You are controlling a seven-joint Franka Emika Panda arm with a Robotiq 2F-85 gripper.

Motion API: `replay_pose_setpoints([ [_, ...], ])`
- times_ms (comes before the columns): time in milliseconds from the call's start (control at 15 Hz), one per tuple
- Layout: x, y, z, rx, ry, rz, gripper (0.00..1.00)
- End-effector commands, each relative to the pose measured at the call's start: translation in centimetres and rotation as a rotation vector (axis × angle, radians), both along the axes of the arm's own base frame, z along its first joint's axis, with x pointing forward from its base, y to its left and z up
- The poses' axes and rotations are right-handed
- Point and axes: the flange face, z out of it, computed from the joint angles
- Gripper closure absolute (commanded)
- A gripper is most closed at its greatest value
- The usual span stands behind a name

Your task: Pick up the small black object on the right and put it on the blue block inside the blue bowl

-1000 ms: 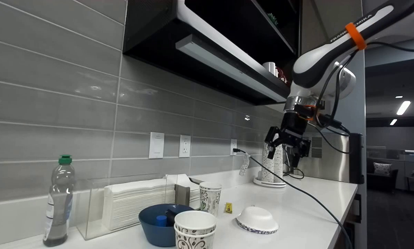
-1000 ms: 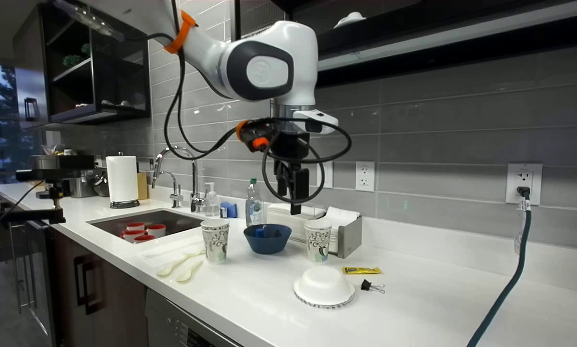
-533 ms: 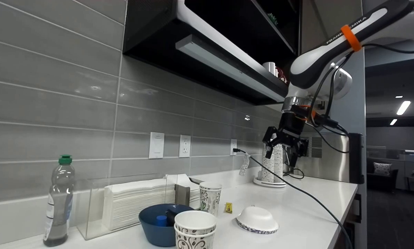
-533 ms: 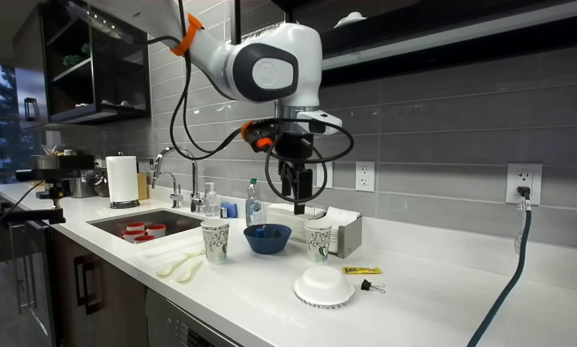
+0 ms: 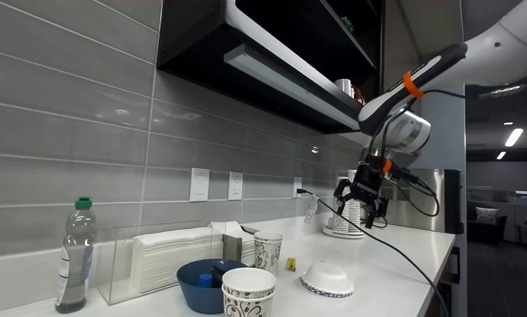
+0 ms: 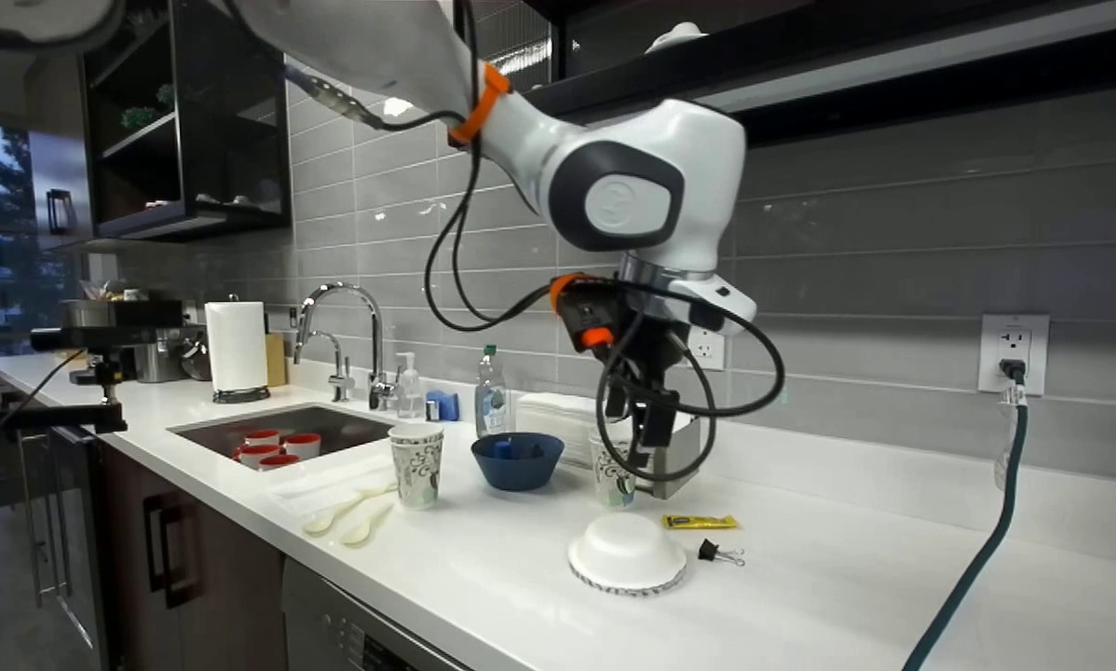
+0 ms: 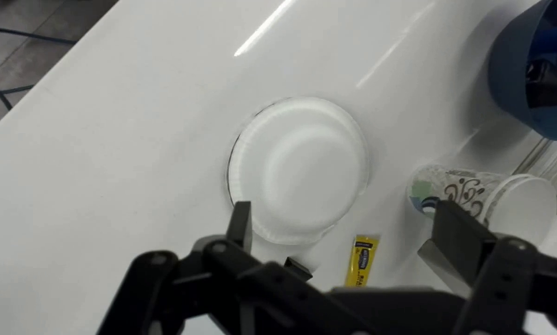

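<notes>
The small black object is a black binder clip [image 6: 710,551] with wire handles, lying on the white counter. In the wrist view the clip [image 7: 298,268] is partly covered by the gripper's left finger linkage. The blue bowl [image 6: 518,473] stands farther back; it also shows in an exterior view [image 5: 199,299] and at the wrist view's upper right [image 7: 511,79]. Inside it are a blue block [image 5: 205,280] and another black object [image 7: 546,83]. My gripper [image 7: 344,218] is open and empty, with jaws wide apart, above the counter. It also shows in an exterior view [image 5: 355,218].
Upturned white ribbed dishes [image 6: 627,552] lie beside the clip, with a yellow packet [image 6: 700,522] behind it. A patterned cup [image 7: 464,190] stands near the napkin holder [image 6: 677,457]. More cups [image 6: 416,466] stand left of the bowl. A cord [image 6: 977,550] runs at the right.
The arm has swung out over the counter and lowered, bringing the gripper rightward and down toward the cup and clip side. The gripper stays open. The objects on the counter have not moved.
</notes>
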Motion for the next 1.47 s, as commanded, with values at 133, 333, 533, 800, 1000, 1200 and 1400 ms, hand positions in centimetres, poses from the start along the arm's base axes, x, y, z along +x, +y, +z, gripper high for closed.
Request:
replay_pose_setpoints([
  [133, 5.9, -7.0, -5.3, 0.117, 0.115, -0.067, 0.00],
  [333, 5.0, -7.4, -5.9, 0.087, 0.120, -0.086, 0.00],
  [533, 6.3, -8.3, -6.1, 0.082, 0.126, -0.113, 0.00],
  [800, 7.6, -7.8, -7.0, 0.085, 0.102, -0.191, 0.00],
  [1000, 9.9, -6.4, -8.2, -0.003, 0.072, -0.318, 0.00],
  [1200, 12.6, -3.7, -8.9, -0.091, 0.026, -0.411, 0.00],
  [1400, 15.1, -1.9, -9.8, -0.231, 0.044, -0.502, 0.00],
])
